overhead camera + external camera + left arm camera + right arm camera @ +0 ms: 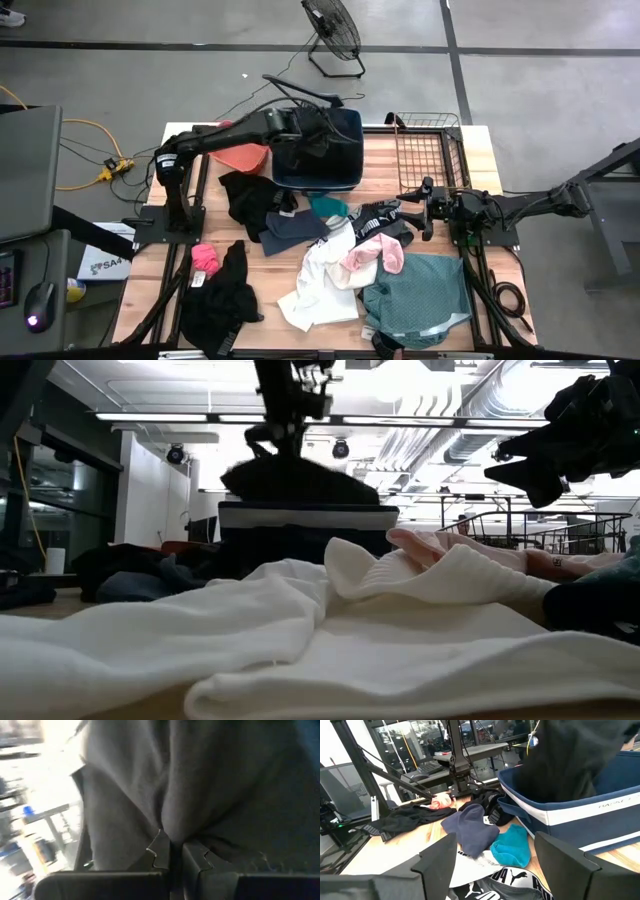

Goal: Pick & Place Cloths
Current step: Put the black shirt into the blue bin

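The left tool (318,128) hangs over the navy tub (345,165), pinched tight on a black cloth (200,785) dangling into it. The right tool (422,210) waits with fingers spread above the surface (485,150), beside the remaining cloths (320,285).

Cloths (330,265) crowd the table's middle (250,330); the wire basket (425,150) flanks the navy tub (330,160).

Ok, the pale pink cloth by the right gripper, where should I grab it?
Probably take the pale pink cloth at its bunched upper fold, coming straight down with the open right gripper from its own side. It lies on top of the white cloth, so a shallow pinch avoids both.
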Robot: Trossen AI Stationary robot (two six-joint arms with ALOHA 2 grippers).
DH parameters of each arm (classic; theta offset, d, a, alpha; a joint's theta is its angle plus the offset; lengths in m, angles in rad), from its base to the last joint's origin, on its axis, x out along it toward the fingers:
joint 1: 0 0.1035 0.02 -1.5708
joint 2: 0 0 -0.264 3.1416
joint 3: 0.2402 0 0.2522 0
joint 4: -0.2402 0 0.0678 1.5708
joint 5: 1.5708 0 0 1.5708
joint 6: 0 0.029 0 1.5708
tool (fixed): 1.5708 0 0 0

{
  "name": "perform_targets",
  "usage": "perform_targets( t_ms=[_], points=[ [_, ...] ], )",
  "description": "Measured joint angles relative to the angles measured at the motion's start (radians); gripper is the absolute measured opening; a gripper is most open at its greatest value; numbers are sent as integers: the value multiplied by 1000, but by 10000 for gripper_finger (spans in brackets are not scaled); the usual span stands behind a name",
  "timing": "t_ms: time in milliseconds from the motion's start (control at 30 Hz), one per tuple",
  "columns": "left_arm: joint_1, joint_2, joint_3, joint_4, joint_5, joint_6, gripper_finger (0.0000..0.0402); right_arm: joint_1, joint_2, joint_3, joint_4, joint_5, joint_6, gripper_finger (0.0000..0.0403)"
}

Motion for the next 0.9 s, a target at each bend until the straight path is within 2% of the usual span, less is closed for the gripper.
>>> perform_targets(
  t_ms=[100, 367, 633, 900],
  points=[
    [9, -1, -59, 80, 36, 23, 7, 0, 0, 0, 0, 0, 0, 259],
    [86, -1, -160, 221, 235, -17, 7, 0, 0, 0, 0, 0, 0, 259],
    [180, 0, -183, 294, 437, -212, 7, 0, 0, 0, 0, 0, 0, 259],
    [224, 50, -183, 328, 507, -433, 16, 0, 0, 0, 0, 0, 0, 259]
  ],
)
